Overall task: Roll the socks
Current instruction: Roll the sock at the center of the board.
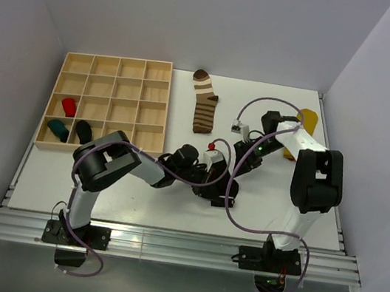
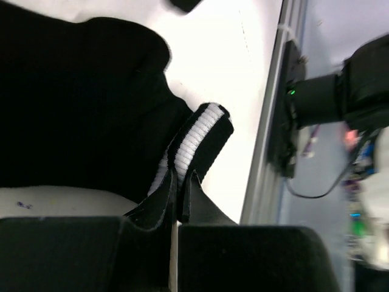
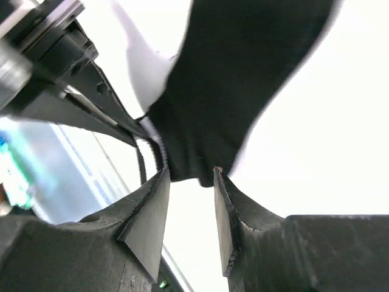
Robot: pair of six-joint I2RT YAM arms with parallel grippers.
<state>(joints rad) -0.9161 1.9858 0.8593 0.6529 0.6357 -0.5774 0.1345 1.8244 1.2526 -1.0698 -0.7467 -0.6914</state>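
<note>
The black sock with white cuff stripes lies on the white table near the middle. My left gripper is shut on its striped cuff and holds the cuff edge upright; it also shows in the top view. My right gripper is open, its fingertips just short of the sock's black end, not closed on it; in the top view it sits right beside the left one. The brown-and-cream striped sock lies flat at the back. The yellow sock lies back right, partly hidden by my right arm.
A wooden compartment tray stands at the back left, with a red roll, a teal roll and a black roll in its left cells. Purple cables loop over both arms. The table's metal rail runs along the near edge.
</note>
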